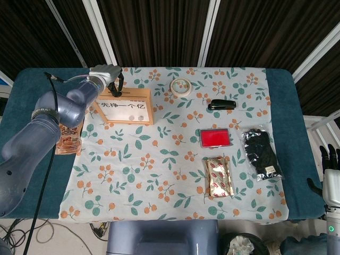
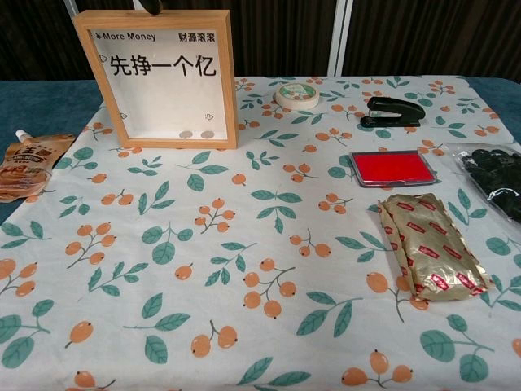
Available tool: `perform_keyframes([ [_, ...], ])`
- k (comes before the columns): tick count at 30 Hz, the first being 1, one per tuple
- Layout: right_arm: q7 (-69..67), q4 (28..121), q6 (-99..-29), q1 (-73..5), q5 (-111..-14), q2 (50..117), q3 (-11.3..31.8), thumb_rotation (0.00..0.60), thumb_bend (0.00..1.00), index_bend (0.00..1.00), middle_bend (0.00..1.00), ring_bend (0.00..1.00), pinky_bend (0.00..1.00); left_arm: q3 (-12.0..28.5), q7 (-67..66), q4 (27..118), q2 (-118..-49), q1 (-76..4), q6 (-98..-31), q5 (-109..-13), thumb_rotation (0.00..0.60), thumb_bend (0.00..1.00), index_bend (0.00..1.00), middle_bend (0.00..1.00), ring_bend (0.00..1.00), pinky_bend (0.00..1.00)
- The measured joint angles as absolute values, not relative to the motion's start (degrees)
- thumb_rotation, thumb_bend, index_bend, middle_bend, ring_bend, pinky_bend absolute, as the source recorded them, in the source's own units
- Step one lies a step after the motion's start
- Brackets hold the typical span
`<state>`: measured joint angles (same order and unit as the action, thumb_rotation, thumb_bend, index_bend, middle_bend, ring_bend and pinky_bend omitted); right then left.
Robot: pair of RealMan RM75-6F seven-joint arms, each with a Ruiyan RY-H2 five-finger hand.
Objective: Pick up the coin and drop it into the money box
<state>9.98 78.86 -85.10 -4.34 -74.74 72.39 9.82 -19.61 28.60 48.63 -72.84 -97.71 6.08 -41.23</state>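
so the left hand (image 1: 110,79) hangs right over the top edge of the money box (image 1: 125,107), at about 11 o'clock from the box's middle in the head view, with its dark fingers (image 1: 120,85) pointing down toward the slot side; in the chest view only a dark fingertip (image 2: 152,6) peeks above the frame. whether a coin sits between those fingers i cannot tell, it is too small and hidden, so i cannot say if the hand is grasping or just curled. the box stands upright near the table's far left, its long axis running 9 to 3 o'clock across the cloth, its glass face turned toward the robot at 6 o'clock, and its top edge, where the slot should be, follows that same 9-to-3 line. two coins (image 2: 196,134) already lie at the bottom inside, behind the glass. the left hand is by far the nearer one; the right hand (image 1: 330,167) is parked well apart at 4 o'clock off the table edge, fingers up and holding nothing. by my reading, a drop needs the coin's edge lined along that 9-to-3 slot.
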Motion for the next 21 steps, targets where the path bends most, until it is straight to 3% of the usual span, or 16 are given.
perform_keyframes([
  [21, 10.0, 79.1, -85.2, -4.3, -74.6, 72.2, 10.0, 0.6, 0.3, 0.0, 0.0, 0.0, 0.0, -18.4, 32.4, 48.3, -73.0, -97.7, 7.9, -46.6, 0.6, 0.63, 0.59, 0.04, 0.0, 0.0],
])
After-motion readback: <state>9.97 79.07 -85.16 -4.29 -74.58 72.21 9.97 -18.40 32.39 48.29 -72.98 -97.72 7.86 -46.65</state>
